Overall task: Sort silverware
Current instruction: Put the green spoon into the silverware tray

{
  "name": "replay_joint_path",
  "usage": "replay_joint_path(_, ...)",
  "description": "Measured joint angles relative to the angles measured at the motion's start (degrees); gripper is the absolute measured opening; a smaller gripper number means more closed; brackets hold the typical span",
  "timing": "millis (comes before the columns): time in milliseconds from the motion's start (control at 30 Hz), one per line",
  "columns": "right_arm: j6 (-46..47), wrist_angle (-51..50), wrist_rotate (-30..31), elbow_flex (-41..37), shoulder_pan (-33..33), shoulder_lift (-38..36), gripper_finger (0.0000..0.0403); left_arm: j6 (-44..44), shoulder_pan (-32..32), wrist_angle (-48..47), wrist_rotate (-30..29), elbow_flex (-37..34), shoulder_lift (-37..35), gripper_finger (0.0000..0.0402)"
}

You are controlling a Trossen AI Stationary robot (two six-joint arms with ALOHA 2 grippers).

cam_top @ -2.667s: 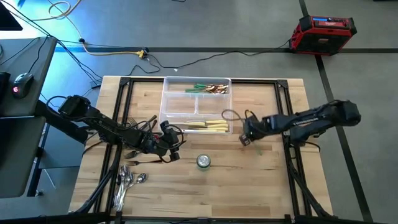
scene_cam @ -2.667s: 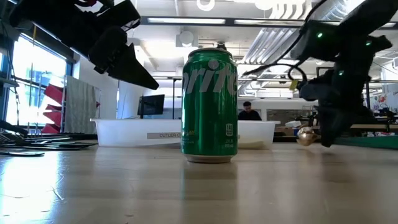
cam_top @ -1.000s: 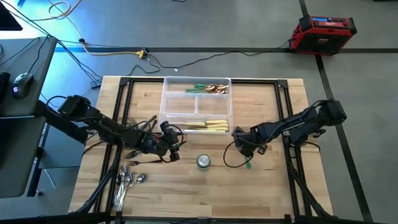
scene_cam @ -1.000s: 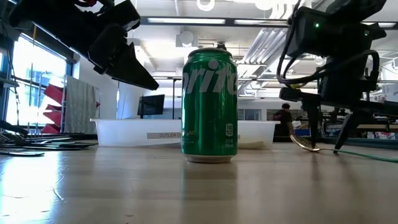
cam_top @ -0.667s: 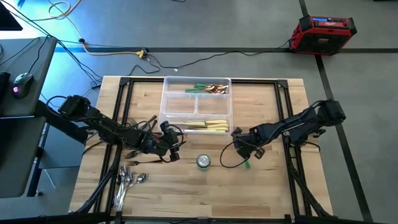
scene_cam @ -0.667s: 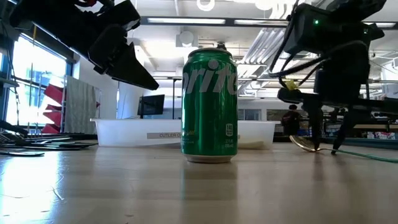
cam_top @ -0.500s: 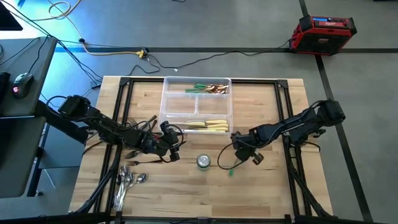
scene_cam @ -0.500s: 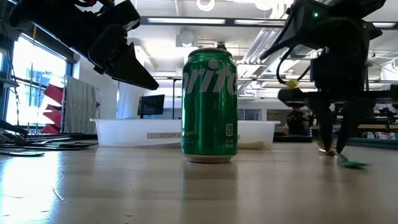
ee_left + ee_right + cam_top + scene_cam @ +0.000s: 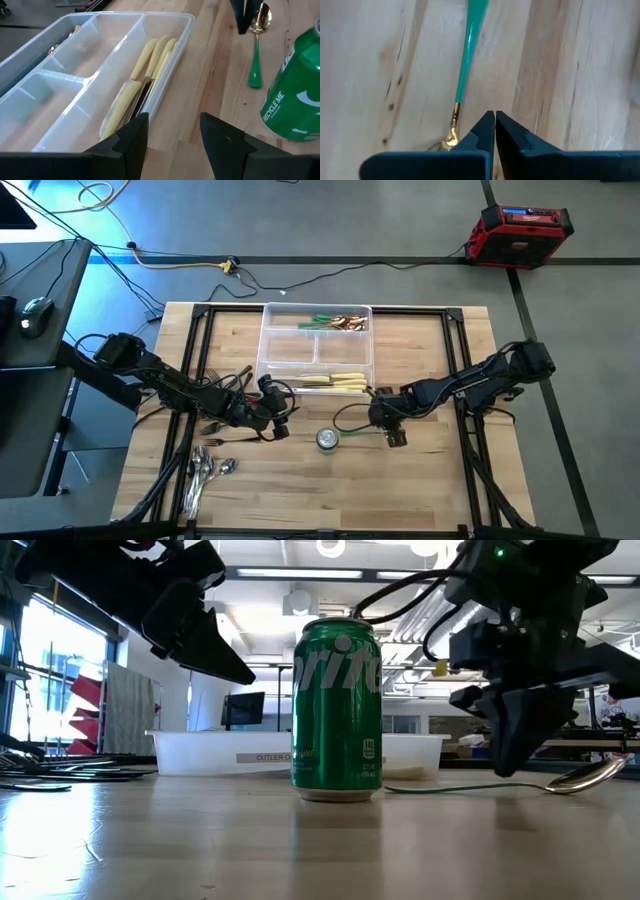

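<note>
Closing empty, the right gripper (image 9: pixel 494 131) pinches nothing; the green-handled gold spoon (image 9: pixel 464 77) lies flat on the table just ahead of its tips. Regrasping blindly risks nudging it toward the can (image 9: pixel 327 440).

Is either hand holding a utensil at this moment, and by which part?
Nothing is held. The right hand is shut empty beside the green-handled spoon lying on the table; the left hand is open.

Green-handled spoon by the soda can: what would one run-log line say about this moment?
green-handled spoon: flat on table, beside soda can | right tool: shut, empty, over spoon | left tool: open, waiting by tray
</note>
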Motion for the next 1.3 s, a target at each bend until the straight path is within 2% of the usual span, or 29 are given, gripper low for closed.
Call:
replay_joint_path(200,7.9,0.0,-2.5,0.0,0.9,0.0,0.0016,0.0,0.0,0.0,0.0,0.0,0.0,0.0158)
replay_joint_path(300,9.1,0.4,-1.5,0.0,2.8,0.0,0.0055,0.0,0.0,0.0,0.0,0.0,0.0,0.0158)
replay_joint_path(467,8.4,2.7,4.9,0.0,6.5,2.3,0.0138,0.0,0.0,0.0,0.0,0.0,0.0,0.0158)
replay_joint_path(567,9.2,3.1,6.1,0.1,7.4,4.2,0.016,0.0,0.0,0.0,0.3,0.0,0.0,0.0158)
replay_joint_path(667,10.4,3.3,5.8,0.3,7.9,5.8,0.0135,0.0,0.0,0.0,0.3,0.0,0.0,0.0158)
replay_joint_path(833,12.1,2.9,5.0,0.2,7.7,5.3,0.0017,0.0,0.0,0.0,0.3,0.0,0.0,0.0158)
replay_joint_path(1000,13.6,-3.1,7.9,3.6,6.5,3.9,0.0004,0.0,0.0,0.0,0.3,0.0,0.0,0.0158)
replay_joint_path(1167,10.8,-15.8,14.1,12.5,4.0,1.1,0.0002,0.0,0.0,0.0,0.3,0.0,0.0,0.0158)
replay_joint_path(1300,3.7,-22.0,20.5,20.8,-0.5,-0.5,0.0001,0.0,0.0,0.0,0.1,0.0,0.0,0.0158)
